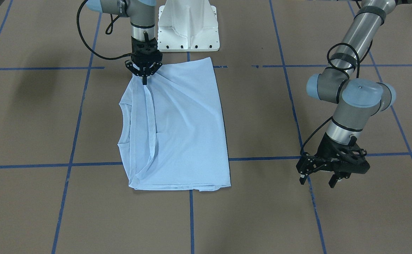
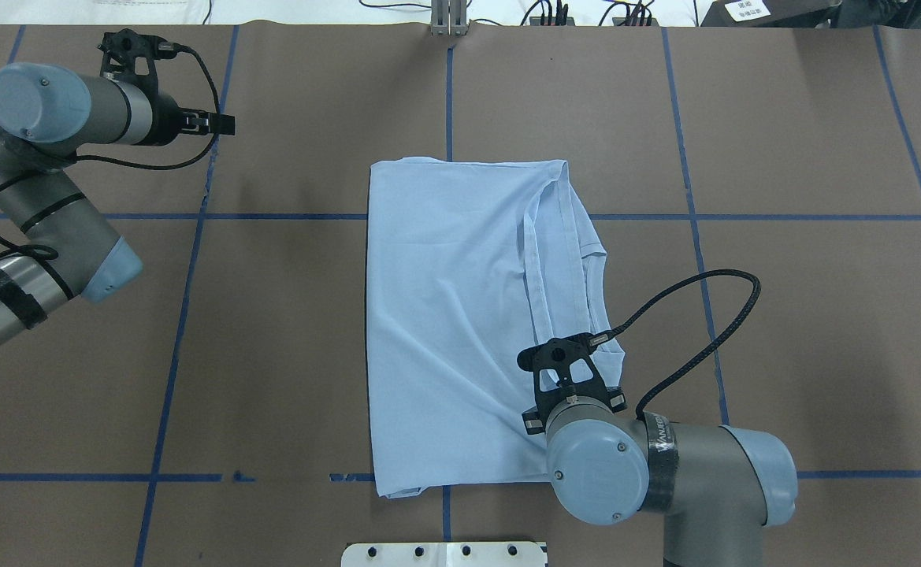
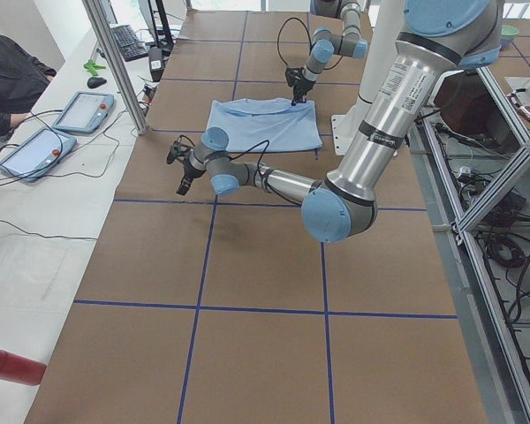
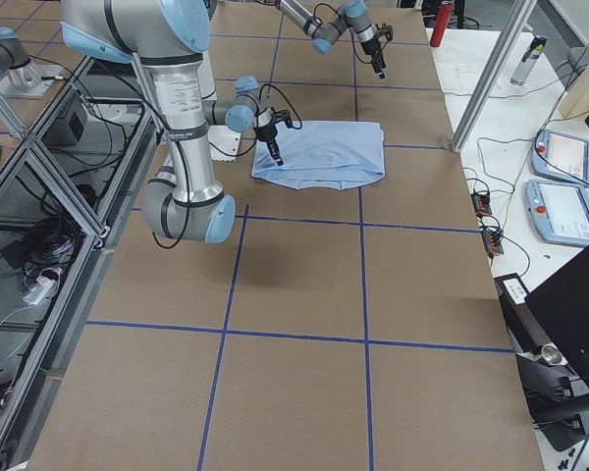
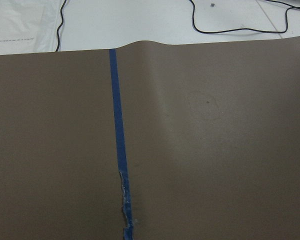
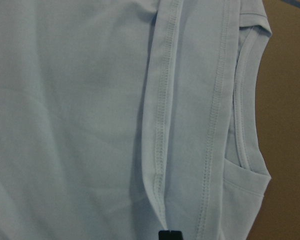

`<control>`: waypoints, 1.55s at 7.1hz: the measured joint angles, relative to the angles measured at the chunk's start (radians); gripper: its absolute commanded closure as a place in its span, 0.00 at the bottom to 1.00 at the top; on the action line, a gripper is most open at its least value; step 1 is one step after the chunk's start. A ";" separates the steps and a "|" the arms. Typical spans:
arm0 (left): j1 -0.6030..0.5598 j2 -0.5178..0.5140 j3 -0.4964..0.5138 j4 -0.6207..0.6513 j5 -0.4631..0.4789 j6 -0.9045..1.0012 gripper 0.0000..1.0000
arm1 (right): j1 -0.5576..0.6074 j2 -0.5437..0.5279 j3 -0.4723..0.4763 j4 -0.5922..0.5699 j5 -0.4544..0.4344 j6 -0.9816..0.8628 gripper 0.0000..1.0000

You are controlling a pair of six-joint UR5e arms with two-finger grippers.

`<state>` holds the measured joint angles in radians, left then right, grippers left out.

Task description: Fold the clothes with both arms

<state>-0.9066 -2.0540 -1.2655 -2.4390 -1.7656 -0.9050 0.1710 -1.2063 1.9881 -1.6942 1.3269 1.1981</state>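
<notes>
The pale blue T-shirt (image 1: 181, 130) lies folded lengthwise on the brown table, its neckline toward my right arm's side (image 2: 452, 315). My right gripper (image 1: 144, 80) points down at the shirt's corner nearest the robot's base, shut on a stitched hem, and creases fan out from that spot. In the right wrist view the T-shirt (image 6: 90, 115) fills the frame, with the doubled hem running down to a black fingertip (image 6: 170, 235). My left gripper (image 1: 318, 181) hangs open over bare table well off to the side of the shirt, holding nothing. From overhead, my right wrist hides its own fingers.
The white pedestal base (image 1: 188, 28) stands just behind the shirt. Blue tape lines (image 5: 117, 135) grid the brown table. A person's sleeve (image 3: 4, 79) and two teach pendants (image 3: 79, 110) are at a side bench beyond the far edge. A red cylinder (image 3: 13, 367) lies there too.
</notes>
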 measured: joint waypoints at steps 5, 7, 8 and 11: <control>0.000 0.000 -0.004 0.000 0.000 0.000 0.00 | -0.013 -0.094 0.054 0.001 -0.001 0.164 0.00; 0.001 0.005 -0.019 0.000 0.000 -0.007 0.00 | 0.022 -0.058 0.055 0.037 0.016 0.168 0.00; 0.001 0.016 -0.044 0.004 -0.013 -0.038 0.00 | 0.044 -0.063 0.055 0.139 0.044 0.171 0.00; 0.110 0.146 -0.278 0.015 -0.047 -0.275 0.00 | 0.065 -0.230 0.056 0.579 0.074 0.245 0.00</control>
<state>-0.7967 -1.9085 -1.5439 -2.4242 -1.8126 -1.1799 0.2358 -1.4360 2.0438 -1.1148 1.4005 1.4428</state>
